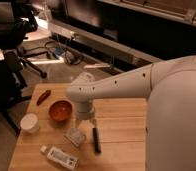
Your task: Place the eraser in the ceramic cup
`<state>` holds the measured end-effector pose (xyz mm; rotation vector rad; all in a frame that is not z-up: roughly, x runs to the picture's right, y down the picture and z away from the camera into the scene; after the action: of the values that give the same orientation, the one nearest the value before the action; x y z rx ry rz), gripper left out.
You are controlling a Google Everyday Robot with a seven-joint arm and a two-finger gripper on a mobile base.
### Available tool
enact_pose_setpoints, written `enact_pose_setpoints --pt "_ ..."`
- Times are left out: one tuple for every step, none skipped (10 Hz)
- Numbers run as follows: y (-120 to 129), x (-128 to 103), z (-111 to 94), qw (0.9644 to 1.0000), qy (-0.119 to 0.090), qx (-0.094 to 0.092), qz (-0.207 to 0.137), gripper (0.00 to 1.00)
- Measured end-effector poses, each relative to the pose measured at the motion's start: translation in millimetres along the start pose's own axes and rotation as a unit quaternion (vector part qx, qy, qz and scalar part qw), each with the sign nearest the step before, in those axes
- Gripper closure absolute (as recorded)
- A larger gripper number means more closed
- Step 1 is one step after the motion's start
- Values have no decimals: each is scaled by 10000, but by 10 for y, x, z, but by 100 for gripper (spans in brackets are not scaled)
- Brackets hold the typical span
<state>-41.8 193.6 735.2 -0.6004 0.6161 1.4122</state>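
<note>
The eraser (96, 140) is a slim black bar lying on the wooden table (121, 125), right of a pale packet (75, 136). The ceramic cup (29, 123) is small, white and upright near the table's left edge. My gripper (89, 121) hangs from the white arm well above the table. It is between the orange bowl (60, 110) and the eraser, above the eraser's far end. It is well to the right of the cup.
A white labelled bottle (59, 156) lies at the front left. A small curved red thing (43, 96) lies at the back left. My large white arm covers the right side. A dark chair (11, 65) and cables stand beyond the table.
</note>
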Motion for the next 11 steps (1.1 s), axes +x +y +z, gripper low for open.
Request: enact_pose_setpoints --pt "-56 14 98 9999 -19 103 -55 35" --pt "-89 25 175 9998 -28 180 -92 35" --pt "-117 43 261 9996 -22 261 -124 35" --pt "-150 80 371 9992 23 363 -140 35" --pt "-169 109 438 9991 68 408 -137 35" --pt "-213 137 531 9987 131 468 -118 35" --pt "-259 148 618 9982 219 543 -85 35" --pt "-282 136 668 9977 293 608 -55 35" --pt "-300 98 690 9971 342 676 -22 35" --pt "-330 35 707 9965 395 733 13 35" --pt "-358 -12 734 9962 447 742 56 36"
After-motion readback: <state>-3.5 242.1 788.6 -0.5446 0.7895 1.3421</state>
